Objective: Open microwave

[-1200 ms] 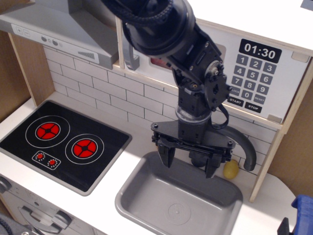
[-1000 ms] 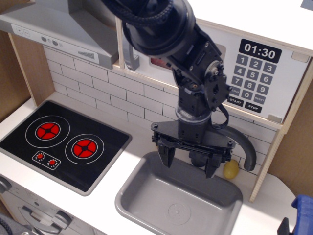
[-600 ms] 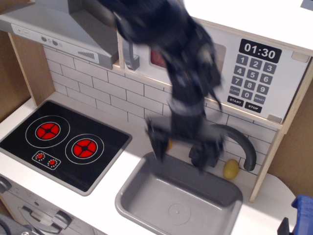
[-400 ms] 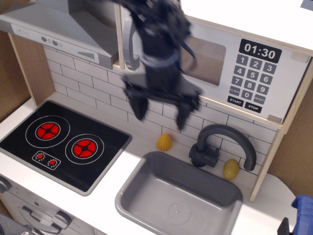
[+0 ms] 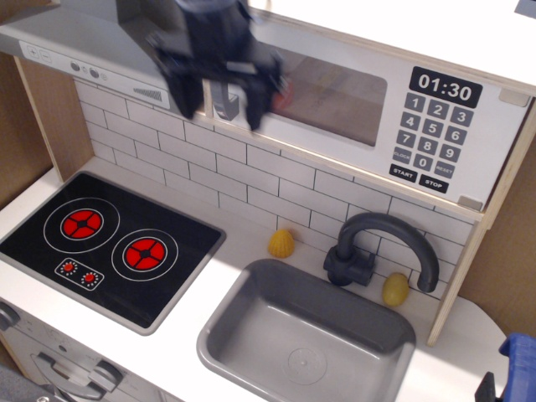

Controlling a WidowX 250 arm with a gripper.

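Note:
The microwave (image 5: pixel 335 88) sits in the pale wood casing at the upper right. It has a white door, a clear window and a black keypad (image 5: pixel 431 126) showing 01:30. The door looks shut. Its grey vertical handle (image 5: pixel 224 109) is at the door's left edge. My black gripper (image 5: pixel 220 113) is blurred, open, and hangs in front of the handle, one finger on each side. I cannot tell whether the fingers touch the handle. Something red shows inside the window next to the right finger.
A slanted grey extractor hood (image 5: pixel 92 50) is at the upper left. A black hob (image 5: pixel 109 243) with two red rings lies below it. A grey sink (image 5: pixel 306 335) and dark faucet (image 5: pixel 385 243) are at the lower centre, with two yellow items (image 5: pixel 282 243) (image 5: pixel 395 289) behind the sink. A blue object (image 5: pixel 519 360) is at the right edge.
My gripper has risen from above the sink and moved up and left to the microwave handle. It stayed open. The faucet and a yellow item behind the sink are now uncovered.

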